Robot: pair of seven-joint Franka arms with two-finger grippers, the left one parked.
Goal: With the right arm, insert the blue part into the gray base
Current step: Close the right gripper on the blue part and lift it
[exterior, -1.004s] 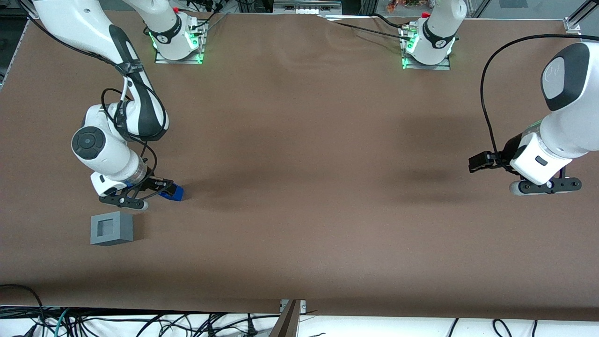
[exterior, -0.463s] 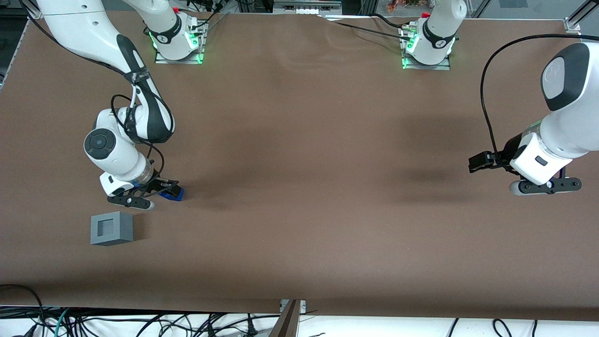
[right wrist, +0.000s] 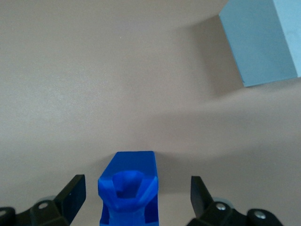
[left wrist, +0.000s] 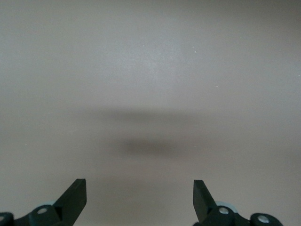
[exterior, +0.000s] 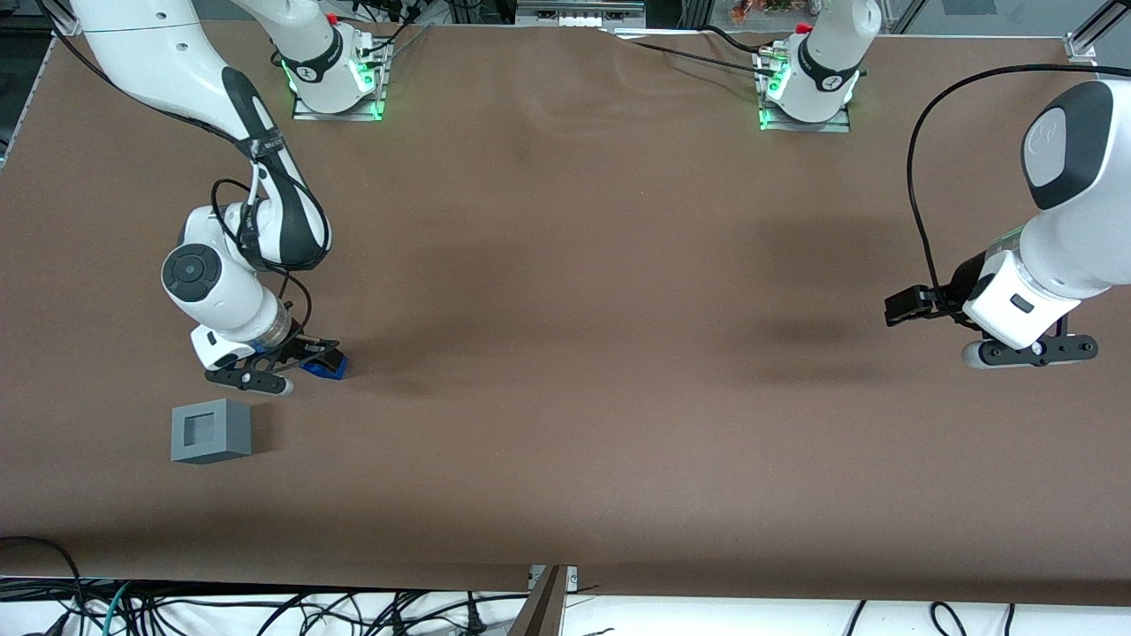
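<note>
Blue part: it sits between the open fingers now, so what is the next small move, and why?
Probably close the gripper on the blue part. In the right wrist view the part lies on the table midway between the fingers, with a gap on each side, so nothing grips it yet. The gray base stands apart, nearer the front camera, its recess unfilled.

White right arm (exterior: 216,291), black panels, looped wires, black pincer (exterior: 292,362).

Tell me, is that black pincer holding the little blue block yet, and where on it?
Nothing is held yet. The black pincer is open, its fingers straddling the small bright-blue plastic block with gaps on both sides; the block rests on the brown table.
</note>
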